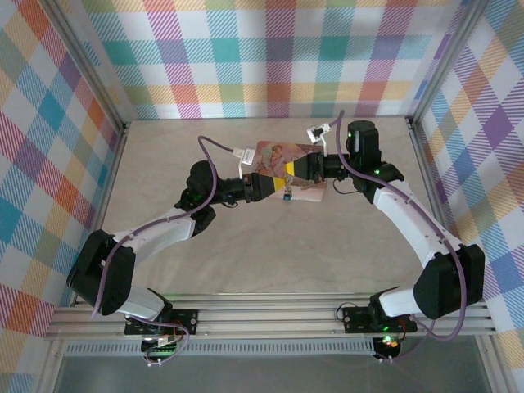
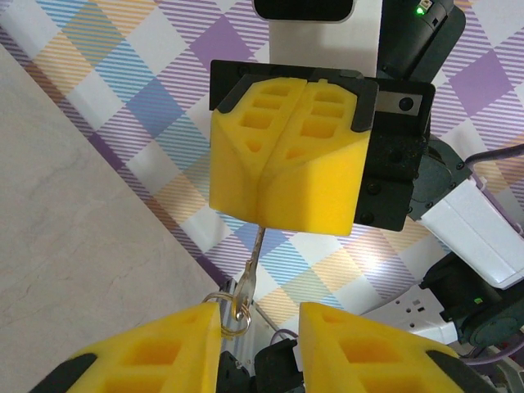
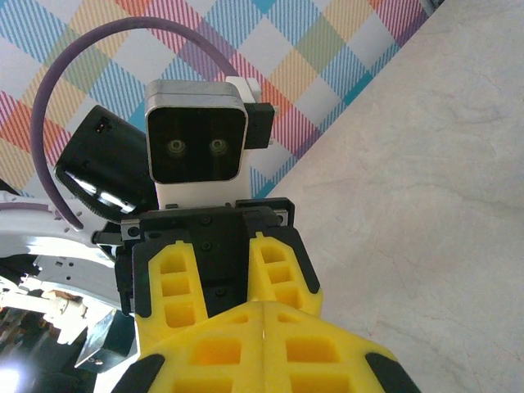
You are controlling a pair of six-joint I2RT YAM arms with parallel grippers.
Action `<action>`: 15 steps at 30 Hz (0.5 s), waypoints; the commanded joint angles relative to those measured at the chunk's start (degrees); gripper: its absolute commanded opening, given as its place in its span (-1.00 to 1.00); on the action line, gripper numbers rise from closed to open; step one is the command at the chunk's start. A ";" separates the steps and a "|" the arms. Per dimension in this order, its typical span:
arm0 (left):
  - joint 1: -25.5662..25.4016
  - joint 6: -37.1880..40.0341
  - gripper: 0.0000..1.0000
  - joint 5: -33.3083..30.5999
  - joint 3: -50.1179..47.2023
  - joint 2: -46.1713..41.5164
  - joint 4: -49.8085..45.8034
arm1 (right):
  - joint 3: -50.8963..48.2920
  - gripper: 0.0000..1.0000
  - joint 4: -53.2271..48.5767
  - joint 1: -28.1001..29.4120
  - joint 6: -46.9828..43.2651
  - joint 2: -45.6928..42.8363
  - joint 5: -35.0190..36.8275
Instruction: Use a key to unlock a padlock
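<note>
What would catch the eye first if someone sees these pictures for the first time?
The left gripper and the right gripper meet tip to tip over a pink box at the middle of the table. In the left wrist view, the right gripper's yellow fingers are shut on a thin metal key, and its ring lies beside the open left gripper.

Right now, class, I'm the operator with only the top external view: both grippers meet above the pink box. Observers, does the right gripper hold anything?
Observer: Yes; the left wrist view shows the right gripper shut on a thin key.
Operator: And the other one?
Observer: The left gripper is open, with a clear gap.
Operator: Anything on the key?
Observer: A wire ring hangs at its free end, beside one of the left fingers.
</note>
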 commanded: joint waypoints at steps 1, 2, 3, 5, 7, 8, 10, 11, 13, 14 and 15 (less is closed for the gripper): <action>-0.41 1.04 -0.36 -0.81 1.95 -1.11 1.77 | -0.70 -1.00 2.16 -0.13 0.47 -0.89 -2.02; -0.40 1.11 -0.35 -0.90 1.85 -1.02 1.73 | -0.70 -1.00 2.16 -0.08 0.50 -0.89 -2.10; -0.41 1.11 -0.35 -1.02 1.81 -1.03 1.85 | -0.70 -1.00 2.16 -0.12 0.49 -0.89 -2.19; -0.38 1.10 -0.35 -1.15 1.84 -0.93 2.01 | -0.70 -1.00 2.10 -0.08 0.54 -0.89 -2.13; -0.41 1.08 -0.35 -1.21 1.81 -0.84 2.07 | -0.79 -1.00 2.26 -0.09 0.69 -0.80 -2.22; -0.41 1.05 -0.36 -1.20 1.90 -0.72 2.10 | -0.79 -1.00 2.46 0.01 0.80 -0.71 -2.29; -0.41 1.08 -0.36 -1.23 1.97 -0.71 2.18 | -0.92 -1.00 2.78 -0.03 1.09 -0.63 -2.39; -0.39 1.11 -0.36 -1.19 1.98 -0.67 2.25 | -1.03 -1.00 3.02 0.06 1.24 -0.62 -2.46; -0.40 1.02 -0.39 -1.12 1.98 -0.62 2.43 | -1.20 -1.00 3.43 0.17 1.53 -0.54 -2.52; -0.41 1.02 -0.42 -1.14 1.91 -0.59 2.50 | -1.27 -1.00 3.57 0.18 1.58 -0.54 -2.54; -0.39 1.03 -0.43 -1.11 1.82 -0.60 2.56 | -1.32 -1.00 3.74 0.27 1.72 -0.45 -2.54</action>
